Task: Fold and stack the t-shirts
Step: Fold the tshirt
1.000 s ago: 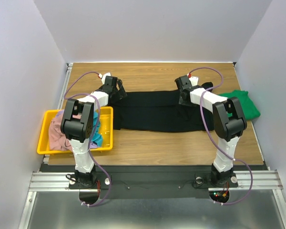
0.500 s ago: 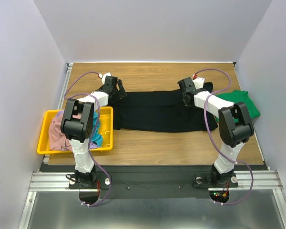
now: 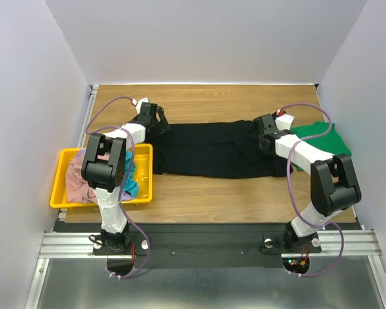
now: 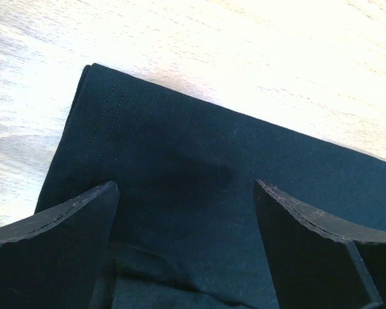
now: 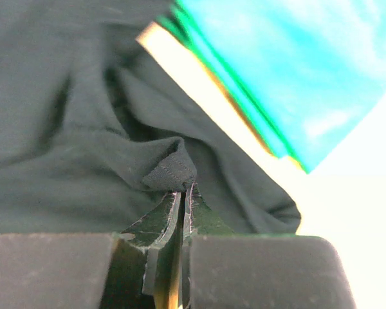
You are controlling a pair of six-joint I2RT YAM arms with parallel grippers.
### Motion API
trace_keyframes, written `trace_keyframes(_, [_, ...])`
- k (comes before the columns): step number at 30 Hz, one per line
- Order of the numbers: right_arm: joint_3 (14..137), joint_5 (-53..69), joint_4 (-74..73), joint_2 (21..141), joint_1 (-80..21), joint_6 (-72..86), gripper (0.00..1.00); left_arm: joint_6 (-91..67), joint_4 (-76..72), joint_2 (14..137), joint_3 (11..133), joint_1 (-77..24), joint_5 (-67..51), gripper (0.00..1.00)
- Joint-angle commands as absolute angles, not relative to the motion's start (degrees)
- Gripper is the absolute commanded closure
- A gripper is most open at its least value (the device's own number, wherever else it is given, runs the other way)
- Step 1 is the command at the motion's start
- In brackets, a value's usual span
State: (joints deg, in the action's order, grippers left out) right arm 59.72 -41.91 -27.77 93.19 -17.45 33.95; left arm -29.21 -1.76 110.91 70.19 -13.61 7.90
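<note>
The large black t-shirt (image 3: 212, 151) lies spread across the middle of the table. My left gripper (image 3: 156, 122) is open over the shirt's far left corner; in the left wrist view (image 4: 186, 212) its fingers (image 4: 58, 238) straddle the flat black cloth (image 4: 180, 148). My right gripper (image 3: 268, 129) is shut on a bunched fold of the black shirt (image 5: 174, 170) at its far right end, with the jaws pressed together in the right wrist view (image 5: 182, 192). The green t-shirt (image 3: 323, 138) lies just to the right and also shows in the right wrist view (image 5: 276, 64).
A yellow bin (image 3: 96, 204) at the left edge holds a pink shirt (image 3: 77, 183) and a teal one (image 3: 132, 187). White walls close in the table on three sides. Bare wood shows in front of the black shirt (image 3: 231, 193).
My right gripper has moved to the right toward the green shirt, pulling the pinched black cloth with it. The left gripper has stayed in place.
</note>
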Motion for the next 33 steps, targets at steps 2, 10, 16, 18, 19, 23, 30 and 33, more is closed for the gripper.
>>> trace_keyframes(2, [55.6, -45.6, -30.5, 88.9, -15.7, 38.6, 0.96, -28.7, 0.5, 110.5, 68.6, -12.2, 9.1, 0.02])
trace_keyframes(10, [54.1, -40.1, -31.2, 82.6, -15.6, 38.4, 0.97, -28.7, 0.5, 110.5, 68.7, -12.1, 8.6, 0.02])
trace_keyframes(16, [57.3, -31.5, -31.2, 81.9, -15.6, 36.9, 0.98, -28.7, 0.3, 110.2, 68.6, -12.1, 7.9, 0.02])
trace_keyframes(18, [57.7, -29.8, -31.4, 80.4, -15.6, 37.7, 0.98, -28.7, 0.3, 110.2, 68.5, -12.1, 7.9, 0.02])
trace_keyframes(19, [57.7, -27.9, -31.5, 79.5, -15.6, 38.0, 0.98, -28.6, 0.3, 110.3, 68.4, -12.1, 7.8, 0.01])
trace_keyframes(23, [56.2, -25.7, -32.3, 73.3, -15.6, 40.7, 0.98, -28.6, 0.3, 110.0, 68.5, -12.1, 7.7, 0.02])
trace_keyframes(30, [50.9, -25.9, -33.8, 71.1, -15.6, 44.7, 0.97, -28.5, 0.3, 110.0, 68.4, -12.1, 7.5, 0.02])
trace_keyframes(33, [48.4, -25.8, -33.8, 72.5, -15.6, 45.4, 0.94, -28.5, 0.3, 109.9, 68.4, -12.1, 7.6, 0.02])
